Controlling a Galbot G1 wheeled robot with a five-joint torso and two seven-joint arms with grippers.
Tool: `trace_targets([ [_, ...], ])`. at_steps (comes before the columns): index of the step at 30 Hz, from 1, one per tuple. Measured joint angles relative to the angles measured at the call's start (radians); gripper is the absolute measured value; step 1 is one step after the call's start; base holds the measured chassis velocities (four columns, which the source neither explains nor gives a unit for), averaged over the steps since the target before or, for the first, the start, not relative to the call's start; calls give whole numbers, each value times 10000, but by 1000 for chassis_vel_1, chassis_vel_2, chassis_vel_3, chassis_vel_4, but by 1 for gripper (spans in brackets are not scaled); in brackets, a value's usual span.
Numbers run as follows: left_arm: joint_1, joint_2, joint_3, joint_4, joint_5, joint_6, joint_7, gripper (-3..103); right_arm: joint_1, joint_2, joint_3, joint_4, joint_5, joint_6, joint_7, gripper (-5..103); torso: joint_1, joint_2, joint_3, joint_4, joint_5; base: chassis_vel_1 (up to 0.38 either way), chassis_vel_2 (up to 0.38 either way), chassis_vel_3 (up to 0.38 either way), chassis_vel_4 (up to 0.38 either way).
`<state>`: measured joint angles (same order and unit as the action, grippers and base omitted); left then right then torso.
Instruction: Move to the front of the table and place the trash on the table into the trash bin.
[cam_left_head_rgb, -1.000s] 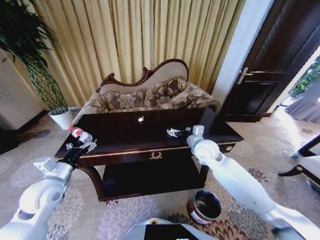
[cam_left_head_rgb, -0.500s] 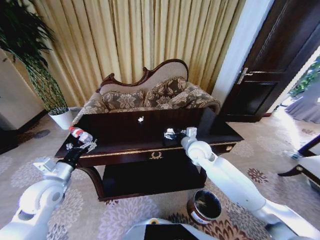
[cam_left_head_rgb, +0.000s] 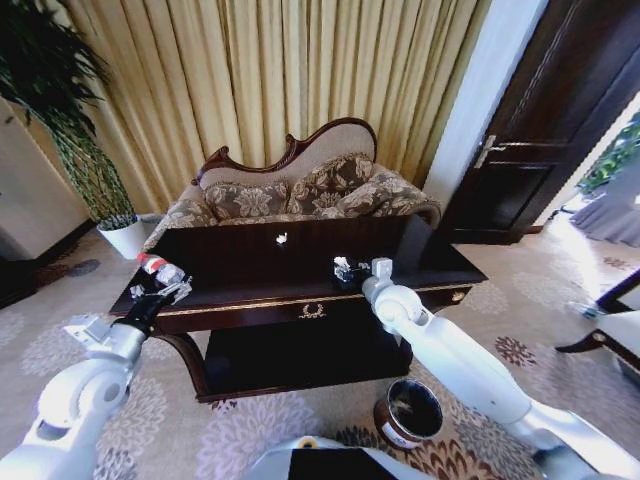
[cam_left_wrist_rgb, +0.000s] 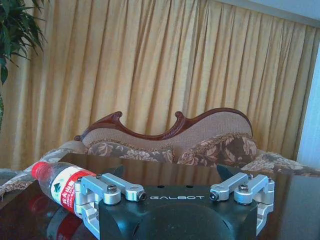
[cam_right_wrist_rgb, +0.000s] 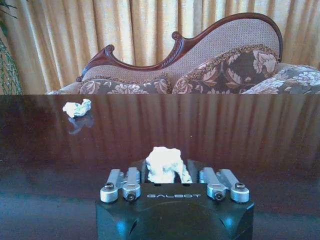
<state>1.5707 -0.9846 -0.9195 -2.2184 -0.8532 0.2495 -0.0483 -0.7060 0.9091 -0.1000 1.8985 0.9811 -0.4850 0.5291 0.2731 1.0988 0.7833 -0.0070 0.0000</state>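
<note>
Two end effectors: right (cam_right_wrist_rgb: 167, 175) closing on white scrap (cam_right_wrist_rgb: 165, 164), left (cam_left_wrist_rgb: 177, 182) apart beside bottle (cam_left_wrist_rgb: 57, 182) at table (cam_left_head_rgb: 300, 262) edge

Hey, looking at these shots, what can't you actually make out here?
- Right pincer, right wrist view: its black body hides the fingertips, so whether they grip the white scrap is unclear.
- Bottle, left wrist view: its bottom end is hidden behind the left pincer.
- Far scrap, head view: too small to tell the material.
- Bin, head view: dark inside, contents unreadable.
</note>
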Motion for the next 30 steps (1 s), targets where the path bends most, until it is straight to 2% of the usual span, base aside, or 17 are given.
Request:
trace_targets([
  [1,0,0,0,0,0,0,0,100,0,0,0,0,0,0,0,47,0,0,0,0,0,0,0,0,0],
  [3,-2,-2,-2,12,-3,-2,6,100,-2,-16,7,0,-11,41,9,35,0,0,0,0,0,0,0,0,0],
  [5,-9,-3,-3,18,-4,-5,7,100,-4,-29,14,10,-12,58,18,35,0,0,0,0,0,0,0,0,0],
  [7,-14,-3,-6,19,-7,-7,9,100,-11,-103,37,122,-10,132,29,25,1,0,0,0,0,0,0,0,0],
  [8,-14,-3,-6,19,-7,-7,9,100,-11,-103,37,122,-10,132,29,25,1,0,0,0,0,0,0,0,0],
  [9,-14,-2,-6,19,-8,-8,10,100,-13,-120,57,162,-7,174,38,19,0,0,0,0,0,0,0,0,0],
  [11,-18,-3,-6,13,-10,-10,12,100,-14,-114,230,245,3,417,156,8,0,0,0,0,0,0,0,0,0],
  [12,-18,-3,-6,13,-10,-10,12,100,-14,-114,230,245,3,417,156,8,0,0,0,0,0,0,0,0,0],
  [14,-21,-13,-6,13,-11,-12,13,100,-57,-114,493,272,-163,798,288,2,0,0,0,2,0,0,0,0,0],
  [17,-20,-25,-7,13,-11,-14,13,100,-180,-179,772,273,-464,1096,276,1,0,0,0,3,0,0,0,0,0],
  [20,-22,-34,-6,15,-14,-16,14,100,-827,-552,1518,289,-1479,1847,-235,0,0,0,0,1,3,0,0,0,0],
  [22,-22,-34,-8,20,-14,-17,14,100,-1027,-675,1696,305,-1765,2085,-412,0,0,0,0,-2,2,0,0,0,0],
  [23,-28,-35,-6,32,-16,-18,20,100,-1431,-903,2012,397,-2155,2537,-734,0,0,0,0,-6,0,0,0,0,0],
  [27,-108,-34,92,61,-11,-18,30,100,-1766,-1030,2227,709,-2050,2881,-714,0,-1,1,0,-1,1,0,0,0,0],
  [30,-164,-14,143,57,-6,-18,27,100,-1825,-1022,2270,856,-1964,2883,-657,0,0,0,-1,2,-1,0,0,0,0],
])
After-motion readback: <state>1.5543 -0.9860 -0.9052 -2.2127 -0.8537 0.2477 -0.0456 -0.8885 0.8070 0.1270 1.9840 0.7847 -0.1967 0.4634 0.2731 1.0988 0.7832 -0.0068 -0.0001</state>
